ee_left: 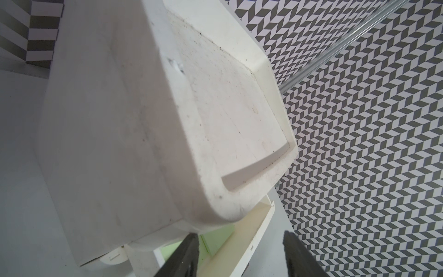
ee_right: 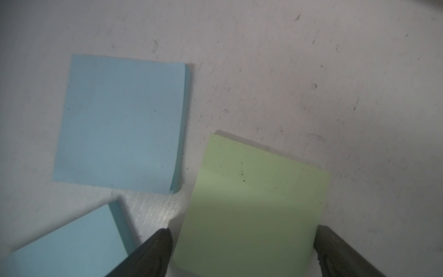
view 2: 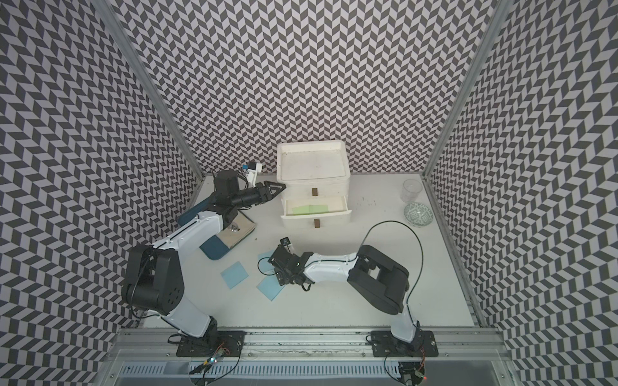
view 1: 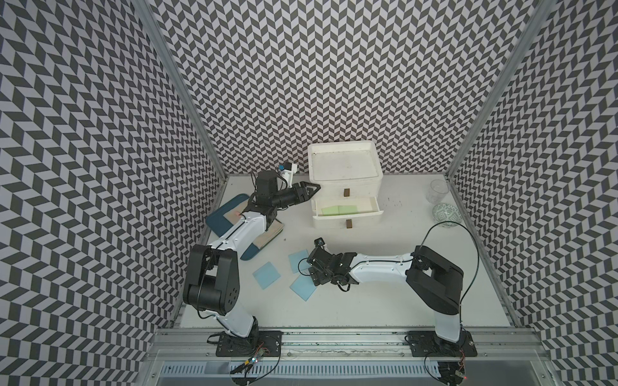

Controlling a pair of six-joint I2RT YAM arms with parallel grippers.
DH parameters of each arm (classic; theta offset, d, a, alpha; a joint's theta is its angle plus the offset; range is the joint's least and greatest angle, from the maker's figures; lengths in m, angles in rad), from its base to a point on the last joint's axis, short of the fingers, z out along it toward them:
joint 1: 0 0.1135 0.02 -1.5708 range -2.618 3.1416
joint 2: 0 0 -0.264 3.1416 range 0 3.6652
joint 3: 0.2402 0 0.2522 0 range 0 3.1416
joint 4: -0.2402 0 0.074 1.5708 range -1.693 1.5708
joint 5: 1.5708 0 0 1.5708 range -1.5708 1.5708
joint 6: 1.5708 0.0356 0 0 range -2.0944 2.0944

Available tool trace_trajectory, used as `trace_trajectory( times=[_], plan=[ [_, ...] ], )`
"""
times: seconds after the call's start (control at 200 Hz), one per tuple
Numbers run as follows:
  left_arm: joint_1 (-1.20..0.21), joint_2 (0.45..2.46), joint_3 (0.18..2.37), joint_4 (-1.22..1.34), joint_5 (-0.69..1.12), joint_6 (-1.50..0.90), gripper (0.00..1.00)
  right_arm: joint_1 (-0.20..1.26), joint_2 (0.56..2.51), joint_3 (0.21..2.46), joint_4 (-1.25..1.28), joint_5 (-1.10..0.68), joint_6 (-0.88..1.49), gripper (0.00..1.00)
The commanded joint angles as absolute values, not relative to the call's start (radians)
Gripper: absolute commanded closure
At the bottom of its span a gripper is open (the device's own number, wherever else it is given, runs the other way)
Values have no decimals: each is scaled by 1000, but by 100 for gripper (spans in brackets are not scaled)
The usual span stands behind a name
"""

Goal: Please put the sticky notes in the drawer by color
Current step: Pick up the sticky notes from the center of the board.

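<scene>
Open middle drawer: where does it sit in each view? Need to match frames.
Top view: centre, open drawer sticking out in front of the box's rimmed top.
Top view: same spot, shifted slightly left.
Left wrist: close up, peeking out under the box's corner.
Right wrist: not in it.
Shared landmark: green sticky notes inside it.

On the scuffed white table (ee_right: 299, 72) a green sticky note (ee_right: 251, 191) lies between the spread dark fingers of the right gripper (ee_right: 243, 229) — a blue note (ee_right: 122, 122) just beside it, a second blue note (ee_right: 67, 242) only partly in view.
</scene>
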State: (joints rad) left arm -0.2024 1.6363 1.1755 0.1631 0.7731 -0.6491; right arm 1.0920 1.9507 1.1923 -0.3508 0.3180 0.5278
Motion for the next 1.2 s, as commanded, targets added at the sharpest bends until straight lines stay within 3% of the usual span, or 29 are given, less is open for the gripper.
trace_trajectory(
  times=[0.0,0.085,0.21,0.546,0.856,0.986,1.197],
  plan=[
    [-198,1620,1173,216,780,-646,40,1095,1941,1142,-360,362,542,12],
    [-198,1620,1172,216,779,-647,40,1093,1907,1108,-349,368,543,22],
    [-199,1621,1171,213,776,-647,40,1092,1862,1075,-340,363,542,26],
    [-222,1612,1159,247,789,-655,40,1070,1566,1033,-287,359,474,28],
    [-298,1600,1124,380,853,-683,41,895,1176,913,-92,284,374,30],
    [-363,1606,1130,426,903,-673,41,800,1122,913,-102,247,347,30],
    [-460,1615,1142,522,1000,-686,41,762,1118,926,-126,244,314,30]
  ],
)
